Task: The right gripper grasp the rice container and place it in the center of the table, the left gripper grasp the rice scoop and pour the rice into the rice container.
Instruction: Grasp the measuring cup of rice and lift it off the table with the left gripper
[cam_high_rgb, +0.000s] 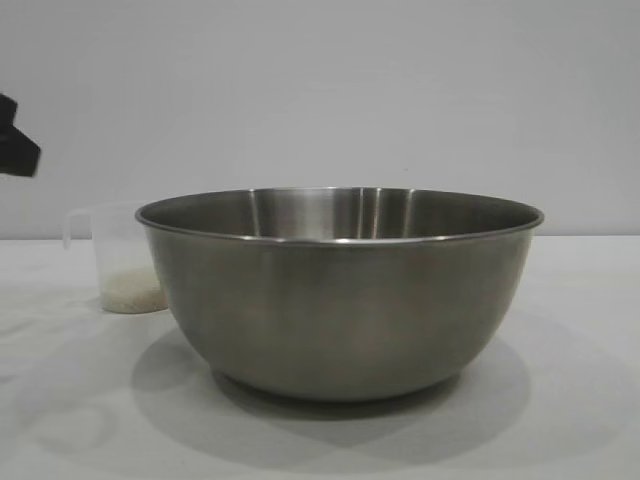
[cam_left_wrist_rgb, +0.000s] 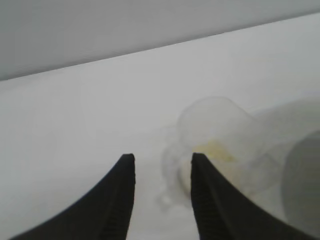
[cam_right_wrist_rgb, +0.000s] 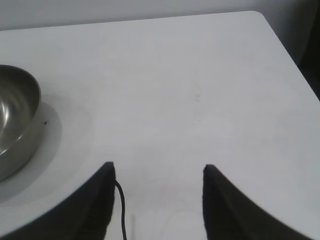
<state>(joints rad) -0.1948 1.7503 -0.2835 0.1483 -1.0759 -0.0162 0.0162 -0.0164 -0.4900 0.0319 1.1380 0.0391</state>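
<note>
While you watch from the outside camera, here is how things stand:

Bowl: the rice container (cam_high_rgb: 340, 300) stands upright on the table (cam_high_rgb: 580, 400) and fills the middle of your view — brushed steel, thin rolled rim. You can make out nothing inside it from this level angle.

Cup: the rice scoop (cam_high_rgb: 125, 262) stands upright behind the bowl's left side, its right edge hidden by the bowl's rim, its loop handle turned to the left.

Grains: the rice (cam_high_rgb: 132, 292) lies as a low white layer in the bottom of the cup.

Left claw: the left gripper (cam_left_wrist_rgb: 162, 162) has its fingers (cam_left_wrist_rgb: 120, 200) apart with nothing between them. It points at the cup from close by; the cup sits just beyond one fingertip. Outside, you see only a dark piece of it at the left edge, above the cup.

Right claw: the right gripper (cam_right_wrist_rgb: 157, 170) hangs over bare tabletop with its fingers spread wide and empty — the bowl lies off to one side, well apart from it.

Writing: you will find no brand, label or readable marks on the bowl or the cup.
</note>
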